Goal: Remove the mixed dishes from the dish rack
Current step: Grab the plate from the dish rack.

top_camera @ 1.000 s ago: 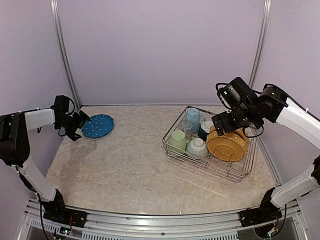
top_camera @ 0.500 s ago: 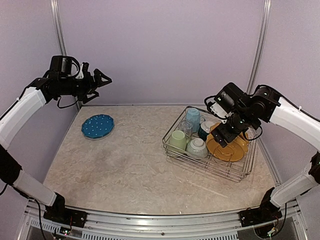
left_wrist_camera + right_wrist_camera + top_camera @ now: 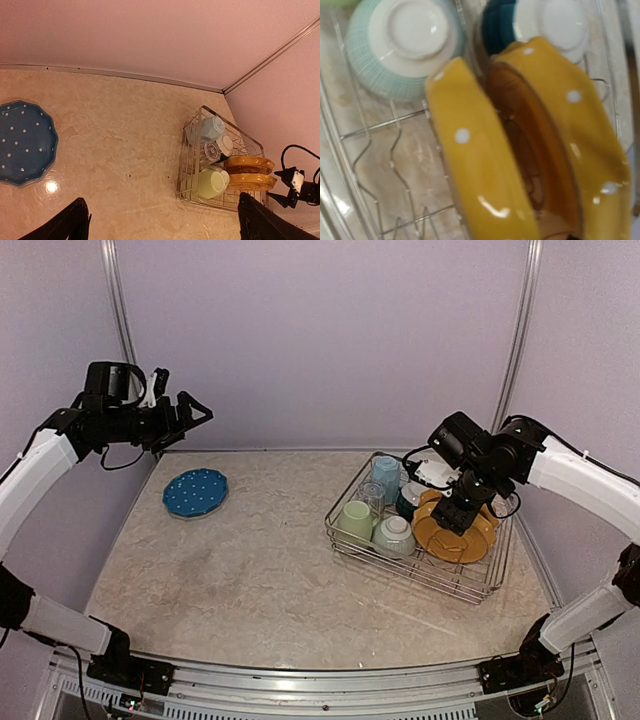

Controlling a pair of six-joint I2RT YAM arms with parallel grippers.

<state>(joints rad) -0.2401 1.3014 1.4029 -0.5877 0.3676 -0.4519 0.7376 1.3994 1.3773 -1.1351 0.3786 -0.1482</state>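
Right gripper (image 3: 452,519), jaw gap impossible to tell, hung over yellow plates (image 3: 472,540) upright in the dish rack (image 3: 410,565), likely slick and breakable, best pinched at a rim; left gripper (image 3: 195,409) gaped wide, empty

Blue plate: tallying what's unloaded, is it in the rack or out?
Out: the blue plate lies flat on the table, well apart from the rack.

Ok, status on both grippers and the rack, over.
Left gripper open, empty, raised far left. Right gripper at the yellow plates in the dish rack, grip unclear. Blue speckled plate out on the table. Teal bowl crowds the plates.
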